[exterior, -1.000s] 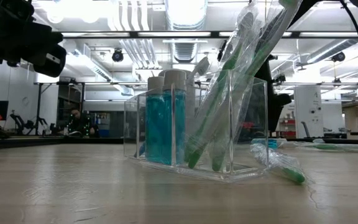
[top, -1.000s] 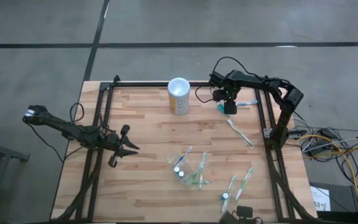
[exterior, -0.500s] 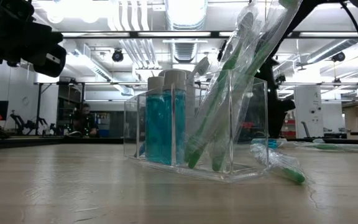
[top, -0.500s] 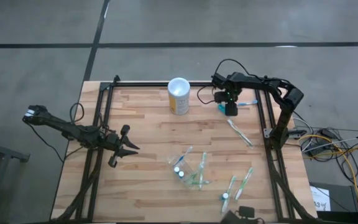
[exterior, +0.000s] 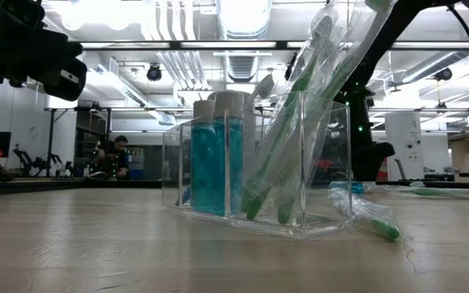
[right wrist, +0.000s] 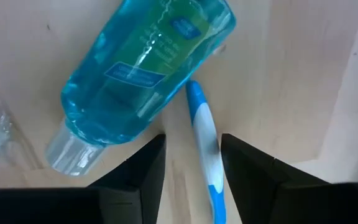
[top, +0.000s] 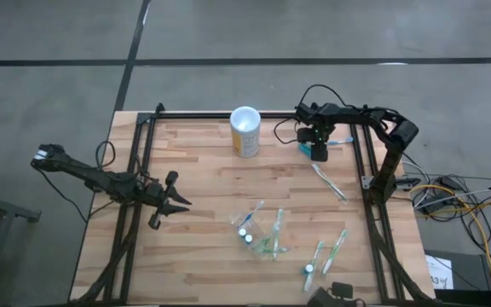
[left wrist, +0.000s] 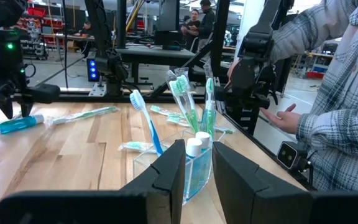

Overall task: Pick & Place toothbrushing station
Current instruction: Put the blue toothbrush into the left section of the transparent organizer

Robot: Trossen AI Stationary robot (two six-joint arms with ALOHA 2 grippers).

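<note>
The toothbrushing station (top: 259, 234) is a clear holder standing on its base near the table's middle, with blue bottles and wrapped toothbrushes upright in it; the low view shows the station (exterior: 255, 163) close up. At the far right, my right gripper (top: 318, 154) points down, open. Its fingers stand on either side of a blue-and-white toothbrush (right wrist: 205, 140) lying flat beside a blue bottle (right wrist: 143, 78) on its side. I cannot tell whether they touch the brush. My left gripper (top: 177, 202) waits level at the left, open and empty (left wrist: 197, 149), facing the station (left wrist: 185, 165).
A white canister with a partly yellow label (top: 245, 130) stands at the far edge. Loose wrapped toothbrushes lie right of the middle (top: 329, 182) and at the near right (top: 326, 254). A black frame rail (top: 361, 158) runs along the right side. A person in a plaid sleeve (left wrist: 334, 106) is beyond the table.
My right gripper has come down toward the blue toothbrush and bottle at the far right, still pointing down. The left arm and the station have kept still.
</note>
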